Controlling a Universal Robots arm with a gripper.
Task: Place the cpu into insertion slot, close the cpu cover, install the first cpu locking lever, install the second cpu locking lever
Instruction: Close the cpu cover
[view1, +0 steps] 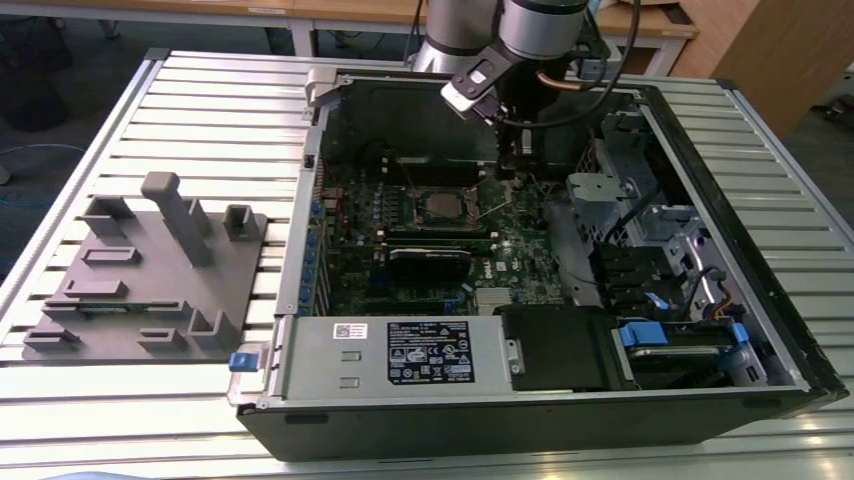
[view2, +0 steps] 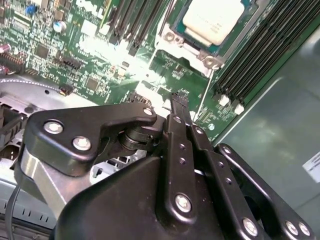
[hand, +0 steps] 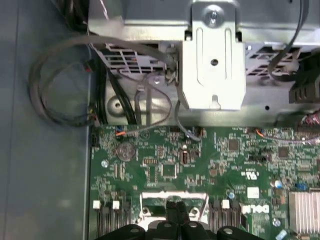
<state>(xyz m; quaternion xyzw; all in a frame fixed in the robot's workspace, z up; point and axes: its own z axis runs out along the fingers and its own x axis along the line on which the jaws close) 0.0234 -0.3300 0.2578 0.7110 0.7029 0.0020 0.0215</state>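
Note:
The cpu, a square chip with a dull silver top, lies in the insertion slot on the green board. The cpu cover, a silvery frame, lies flat around it. My gripper is shut with nothing between its fingers. It hangs just above the board, a short way off the socket's edge, to the exterior view's right of the socket. A thin metal lever slants up beside the socket, close under the gripper. In the first wrist view the gripper is over the socket's silvery rim.
The open computer case lies on a slatted table. A grey power supply box fills its near end. A silver drive cage and loose cables stand close to the gripper. Long black memory slots flank the socket. A grey fixture block sits outside the case.

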